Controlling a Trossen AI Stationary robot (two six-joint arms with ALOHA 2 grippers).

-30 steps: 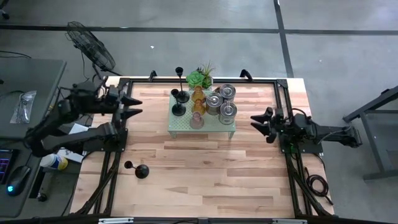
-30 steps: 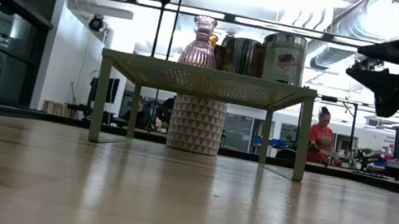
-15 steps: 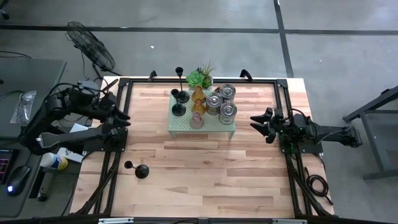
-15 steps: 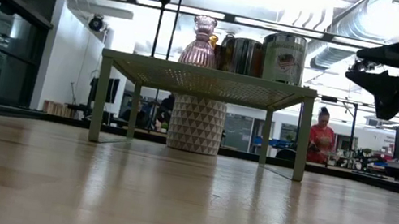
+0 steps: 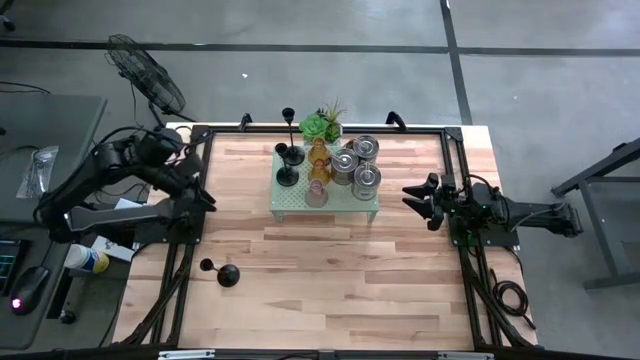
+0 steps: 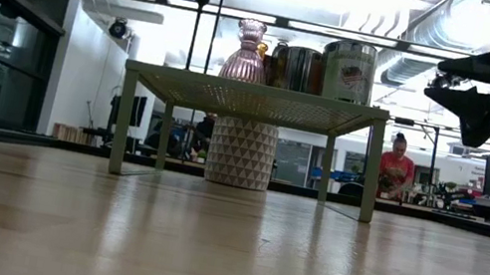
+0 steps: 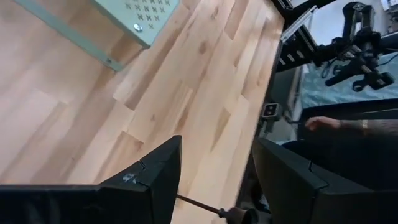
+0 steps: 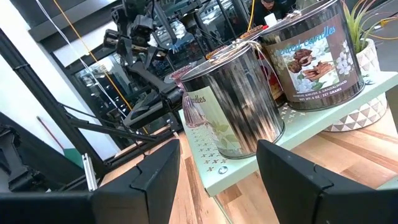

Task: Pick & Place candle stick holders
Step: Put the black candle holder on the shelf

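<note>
Your pale green perforated stand (image 5: 326, 196) sits toward the far edge of the counter (image 5: 330, 280), about midway along it, and it's crowded: two black candle stick holders (image 5: 288, 165) on its left part, two amber glass holders (image 5: 319, 160) and a pinkish glass holder (image 5: 316, 193) in the middle, three silvery tins (image 5: 356, 165) on its right part. The green spiky plant (image 5: 322, 126) in its patterned pot stands just behind the stand, by the far edge. One more black holder (image 5: 222, 273) stands upright on the bare wood near the left edge, toward the near-left corner, well apart from everything. The whole near half of the counter lies open wood. Your left pincer (image 5: 197, 185) hangs at the counter's left edge, jaws parted partway, nothing between them; past its fingers (image 7: 152, 180) you see the standing holder's stem. Your right pincer (image 5: 412, 199) hovers off the stand's right end, near the right edge, jaws likewise partly apart and empty, looking at the tins. A person in red (image 6: 393, 170) sits in the room beyond.
</note>
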